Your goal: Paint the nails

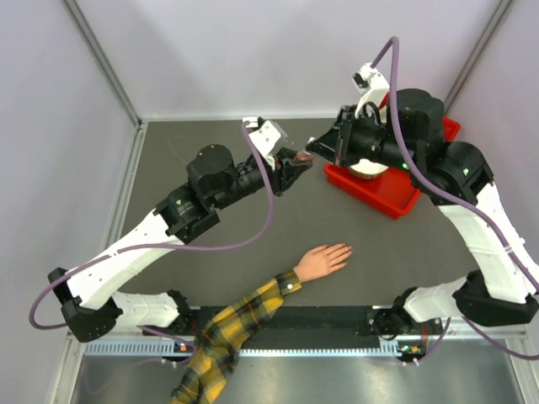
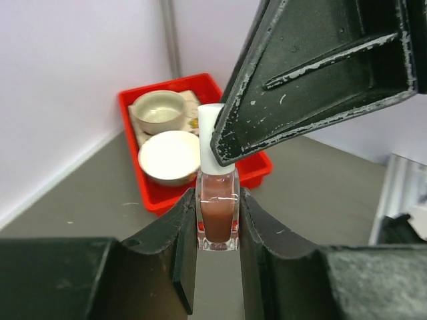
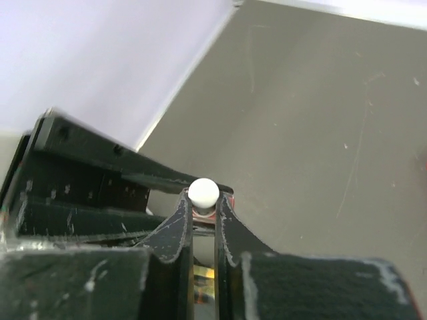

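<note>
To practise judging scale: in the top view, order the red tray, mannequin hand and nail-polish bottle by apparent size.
1. red tray, though partly hidden
2. mannequin hand
3. nail-polish bottle

The left arm (image 1: 126, 248) and right arm (image 1: 484, 236) are wearing white shells between black joint housings, each trailing a purple cable (image 1: 271, 202). The left hand (image 1: 295, 164) and right hand (image 1: 322, 149) are showing scuffed black fingers (image 2: 153, 267).
</note>
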{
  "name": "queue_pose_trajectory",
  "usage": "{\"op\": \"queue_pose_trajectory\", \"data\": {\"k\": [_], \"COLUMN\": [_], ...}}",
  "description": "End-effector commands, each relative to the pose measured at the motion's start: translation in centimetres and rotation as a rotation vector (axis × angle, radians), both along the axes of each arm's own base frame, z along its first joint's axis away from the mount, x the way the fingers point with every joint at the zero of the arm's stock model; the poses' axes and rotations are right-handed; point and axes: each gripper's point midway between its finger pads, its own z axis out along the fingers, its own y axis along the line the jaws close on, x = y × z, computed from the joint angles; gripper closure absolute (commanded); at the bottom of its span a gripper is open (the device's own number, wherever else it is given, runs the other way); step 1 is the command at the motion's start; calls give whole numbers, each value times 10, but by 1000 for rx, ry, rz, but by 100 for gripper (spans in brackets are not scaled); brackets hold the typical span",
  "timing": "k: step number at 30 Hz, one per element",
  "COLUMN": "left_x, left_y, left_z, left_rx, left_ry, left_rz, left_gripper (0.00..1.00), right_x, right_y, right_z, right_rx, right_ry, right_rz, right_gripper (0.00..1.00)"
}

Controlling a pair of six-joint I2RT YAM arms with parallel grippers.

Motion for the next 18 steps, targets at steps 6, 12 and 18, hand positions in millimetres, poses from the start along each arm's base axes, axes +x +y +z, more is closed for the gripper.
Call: {"op": "queue_pose_trajectory", "data": {"k": [6, 12, 18], "left_x": [-125, -168, -143], "left_y": [18, 19, 18], "left_z": [76, 72, 61], "left_rx": [-252, -207, -172], "left_ry": [-4, 173, 107], "left_rz": [-548, -788, -636], "left_gripper": [100, 100, 100], "right_x": [-126, -145, -120], "right_y": [-5, -6, -10], "right_z": [31, 30, 36], "right_rx": [199, 186, 119], "right_ry": [-455, -496, -477], "right_rz": [813, 973, 768], "right_gripper": [100, 100, 60]}}
